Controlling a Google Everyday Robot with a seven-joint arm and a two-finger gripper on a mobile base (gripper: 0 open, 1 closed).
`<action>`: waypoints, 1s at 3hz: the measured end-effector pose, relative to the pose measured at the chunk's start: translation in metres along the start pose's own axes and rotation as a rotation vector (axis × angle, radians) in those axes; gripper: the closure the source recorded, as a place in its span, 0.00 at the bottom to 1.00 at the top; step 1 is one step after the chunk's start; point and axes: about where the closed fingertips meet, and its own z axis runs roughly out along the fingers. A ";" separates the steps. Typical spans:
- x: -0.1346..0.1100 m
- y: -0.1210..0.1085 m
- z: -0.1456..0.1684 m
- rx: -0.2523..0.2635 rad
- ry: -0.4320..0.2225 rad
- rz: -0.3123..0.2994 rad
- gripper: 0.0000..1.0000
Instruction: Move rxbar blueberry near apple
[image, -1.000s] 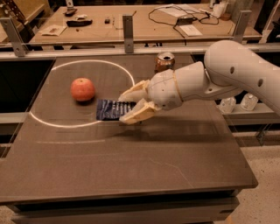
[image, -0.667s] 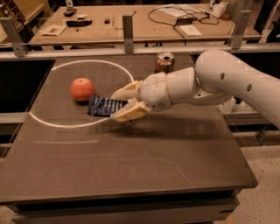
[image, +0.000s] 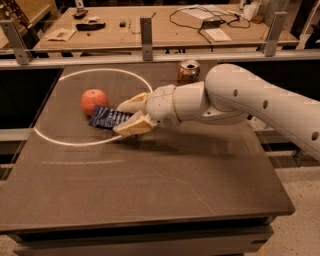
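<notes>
Gripper (image: 129, 116) grasps one bar (image: 104, 118) just beside one apple (image: 93, 100), mid-table. One can (image: 188, 71) near rear edge. Front tabletop (image: 150, 190) bare.

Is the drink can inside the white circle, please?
No, the can stands outside the circle; the gripper holds the rxbar blueberry beside the apple.

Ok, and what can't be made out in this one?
- Camera view: the right end of the rxbar blueberry is hidden inside the gripper, which is shut on it.
- Whether the bar touches the apple or the table: they overlap in this view.
- Wrapper text: too small to read.
- Can: label unreadable, base hidden behind the arm.
- Arm's base: cut off by the right edge.
</notes>
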 end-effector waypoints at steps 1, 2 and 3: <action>0.004 -0.007 0.017 0.023 0.012 0.021 1.00; 0.006 -0.010 0.031 0.026 0.009 0.034 1.00; 0.013 -0.010 0.040 0.003 0.013 0.050 1.00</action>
